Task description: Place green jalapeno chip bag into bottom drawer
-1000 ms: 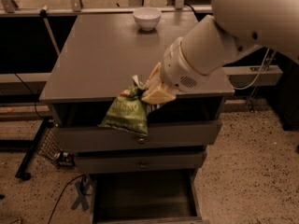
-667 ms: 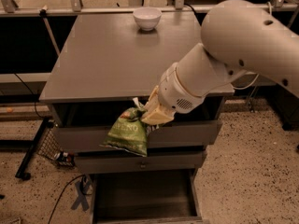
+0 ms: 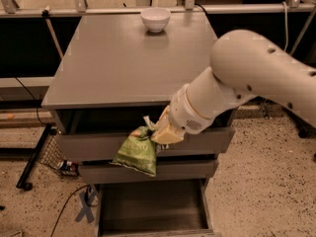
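The green jalapeno chip bag (image 3: 137,152) hangs crinkled in front of the two grey drawer fronts, held by its top edge. My gripper (image 3: 150,130) is shut on the bag's top, its tan wrist piece just right of the bag, at the cabinet's front edge. The white arm comes in from the upper right. The bottom drawer (image 3: 153,212) is pulled open below, a dark-floored tray with grey side walls, directly under the bag.
A white bowl (image 3: 155,19) stands at the back of the grey cabinet top (image 3: 118,63). A black wire rack (image 3: 49,152) and a cable (image 3: 74,201) lie on the speckled floor to the left of the cabinet.
My arm has moved down and slightly right, carrying the bag from the cabinet's top edge down in front of the drawer fronts.
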`<state>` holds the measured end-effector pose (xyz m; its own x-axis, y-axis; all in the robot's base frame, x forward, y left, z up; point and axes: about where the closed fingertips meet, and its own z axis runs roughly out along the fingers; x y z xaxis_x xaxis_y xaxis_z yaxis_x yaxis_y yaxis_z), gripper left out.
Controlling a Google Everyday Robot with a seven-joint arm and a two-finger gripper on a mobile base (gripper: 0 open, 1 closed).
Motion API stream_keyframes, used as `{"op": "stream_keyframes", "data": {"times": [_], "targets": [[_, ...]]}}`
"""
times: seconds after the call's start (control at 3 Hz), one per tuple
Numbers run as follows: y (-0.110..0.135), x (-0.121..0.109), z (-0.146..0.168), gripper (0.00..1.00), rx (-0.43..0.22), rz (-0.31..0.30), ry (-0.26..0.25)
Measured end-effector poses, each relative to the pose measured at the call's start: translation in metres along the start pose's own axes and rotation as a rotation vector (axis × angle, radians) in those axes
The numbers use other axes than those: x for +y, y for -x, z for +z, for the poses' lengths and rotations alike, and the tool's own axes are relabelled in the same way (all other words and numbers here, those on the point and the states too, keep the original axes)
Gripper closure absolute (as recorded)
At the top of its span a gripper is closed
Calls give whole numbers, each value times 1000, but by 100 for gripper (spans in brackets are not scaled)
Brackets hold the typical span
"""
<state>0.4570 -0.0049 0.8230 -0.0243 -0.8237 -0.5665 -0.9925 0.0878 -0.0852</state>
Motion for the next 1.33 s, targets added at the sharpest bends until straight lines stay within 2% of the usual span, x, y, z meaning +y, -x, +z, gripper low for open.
{"op": "stream_keyframes", "data": {"times": [0.33,1.0,1.33], "targets": [[-48,13,62,100,-19,74,42],[-102,29,143,100,-3,157,92],[-129,36,193,100,8,222,126]]}}
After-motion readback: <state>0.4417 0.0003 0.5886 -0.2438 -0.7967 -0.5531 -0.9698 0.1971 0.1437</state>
